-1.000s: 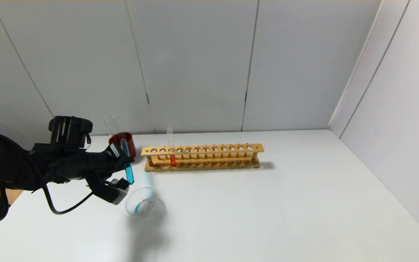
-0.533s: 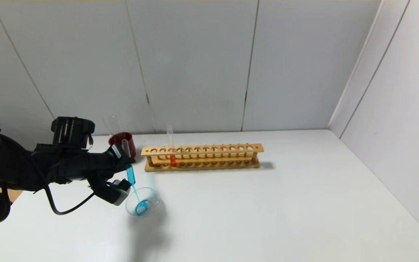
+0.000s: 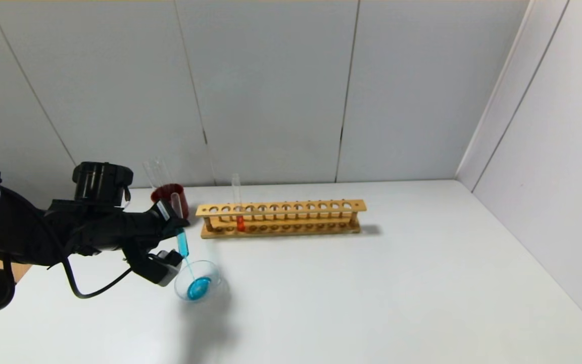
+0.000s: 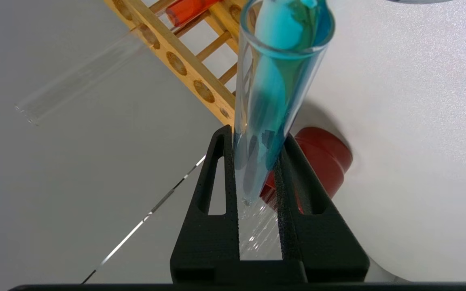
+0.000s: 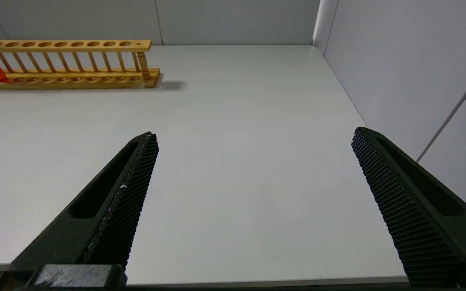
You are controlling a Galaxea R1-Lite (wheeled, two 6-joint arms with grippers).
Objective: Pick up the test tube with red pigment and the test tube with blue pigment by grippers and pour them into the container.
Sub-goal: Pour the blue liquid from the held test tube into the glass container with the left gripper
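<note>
While the test tube with blue pigment (image 3: 182, 241) hangs mouth-down over the container (image 3: 198, 281), a thin teal stream runs from its lip into a round blue pool on the container's floor. The tube is tilted, its rounded end raised toward the dark red cup (image 3: 171, 198) and its open mouth just above the container's far-left rim; most of the remaining liquid sits in the lower half of the tube. In the left wrist view the same tube (image 4: 273, 93) is seen lengthwise, blue liquid pooled at its open lip.

The left end effector (image 3: 174, 222) is clamped on this tube around its middle, one black finger (image 4: 212, 178) pressed to each side of the glass. Its arm reaches in from the left of the container, a grey-white box and a black cable hanging beneath it.

Behind the container stands the wooden rack (image 3: 281, 218), and the test tube with red pigment (image 3: 238, 205) is upright in one of the rack's left-hand holes, its orange-red liquid at the bottom. The dark red cup sits just left of the rack, with clear tubes (image 3: 155, 172) leaning in it.

The right end effector (image 5: 253, 161) hovers well to the right of the container over the bare white surface (image 3: 397, 283), its fingers spread wide apart with nothing between them.
</note>
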